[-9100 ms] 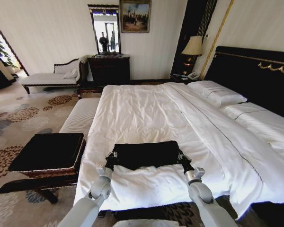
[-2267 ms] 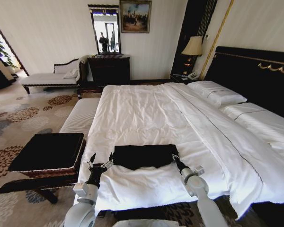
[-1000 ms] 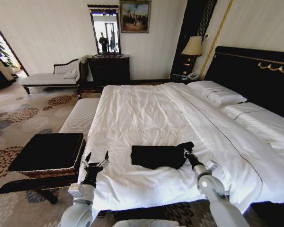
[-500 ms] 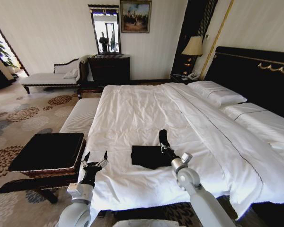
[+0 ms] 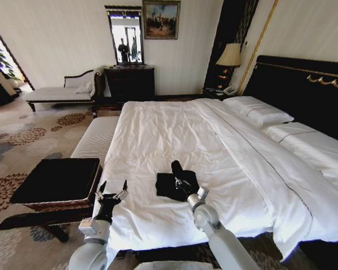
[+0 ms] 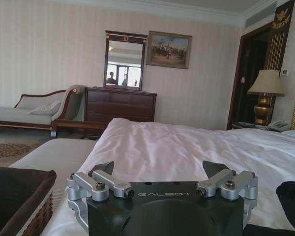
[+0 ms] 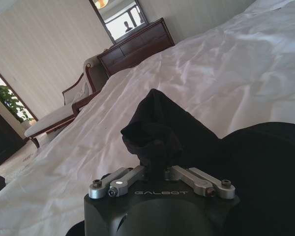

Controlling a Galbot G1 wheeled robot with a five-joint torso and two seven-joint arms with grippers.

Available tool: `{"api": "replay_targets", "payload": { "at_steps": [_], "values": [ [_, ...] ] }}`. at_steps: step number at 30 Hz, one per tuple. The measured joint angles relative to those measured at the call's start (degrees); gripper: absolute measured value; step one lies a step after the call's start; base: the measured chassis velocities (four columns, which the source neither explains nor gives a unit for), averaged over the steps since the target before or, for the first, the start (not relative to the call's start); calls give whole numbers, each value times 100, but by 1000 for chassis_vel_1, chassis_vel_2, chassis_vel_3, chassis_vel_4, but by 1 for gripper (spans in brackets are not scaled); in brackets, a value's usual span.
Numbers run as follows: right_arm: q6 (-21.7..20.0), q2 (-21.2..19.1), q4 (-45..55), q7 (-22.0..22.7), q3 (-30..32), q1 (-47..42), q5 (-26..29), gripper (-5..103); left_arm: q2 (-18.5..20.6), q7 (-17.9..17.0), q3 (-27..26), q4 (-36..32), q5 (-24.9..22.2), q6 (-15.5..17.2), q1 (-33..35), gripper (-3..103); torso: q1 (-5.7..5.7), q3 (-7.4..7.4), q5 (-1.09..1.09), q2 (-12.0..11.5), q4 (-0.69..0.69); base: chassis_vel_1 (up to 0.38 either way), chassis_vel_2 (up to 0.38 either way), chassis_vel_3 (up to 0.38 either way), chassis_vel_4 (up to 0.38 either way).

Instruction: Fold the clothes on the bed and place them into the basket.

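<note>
A black T-shirt [image 5: 176,184] lies partly folded on the white bed [image 5: 158,135], near its foot edge, in the lower middle of the head view. The right gripper [image 5: 181,181] has its jaws clamped on a bunched edge of the shirt [image 7: 155,130], lifted over the rest of the cloth. The left gripper [image 5: 112,193] hovers at the bed's lower left edge with its jaws apart, holding nothing. The wicker basket [image 5: 57,183] sits on a dark wooden bench at the left of the frame, just beside the bed; its flat black top shows nothing on it. The risk, as I judge it, is that the small pinch slips, or the fold drops crooked and bunches, since the other side is unheld.
</note>
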Motion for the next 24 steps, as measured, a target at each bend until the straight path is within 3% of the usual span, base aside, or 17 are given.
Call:
{"api": "replay_targets", "payload": {
  "at_steps": [3,5,7,11,13,16,22,24],
  "values": [
    [17,-21,-71,-3,1,24,-34,1,-8,-1,-34,-24,4,0,52,100,0,0,0,0,0,0,0,0,0],
    [38,-41,-90,-3,8,22,-67,9,-15,-2,-57,-34,14,-4,94,100,0,0,1,0,0,0,0,0,0],
    [40,-48,-83,0,4,9,-70,9,-18,-2,-59,-40,21,-5,102,100,0,0,0,0,0,0,0,0,0],
    [56,-20,131,43,-195,-144,-114,31,-37,-3,-25,-82,97,15,98,100,0,0,0,0,-1,0,0,0,0],
    [73,-6,140,42,-221,-159,-177,31,-38,-3,-15,-100,105,29,108,100,0,0,1,0,-1,0,0,0,0],
    [145,23,214,-2,-311,-217,-375,47,-36,-3,-8,-151,119,69,197,100,-1,0,0,0,1,0,0,0,0],
    [220,-35,487,-90,-331,-425,-516,64,5,-17,-10,-109,48,116,169,100,0,0,1,0,0,0,0,0,0],
    [236,-110,709,-143,-242,-654,-513,75,9,-51,50,-57,-43,176,33,100,-1,0,0,0,-1,0,0,0,0]
  ]
}}
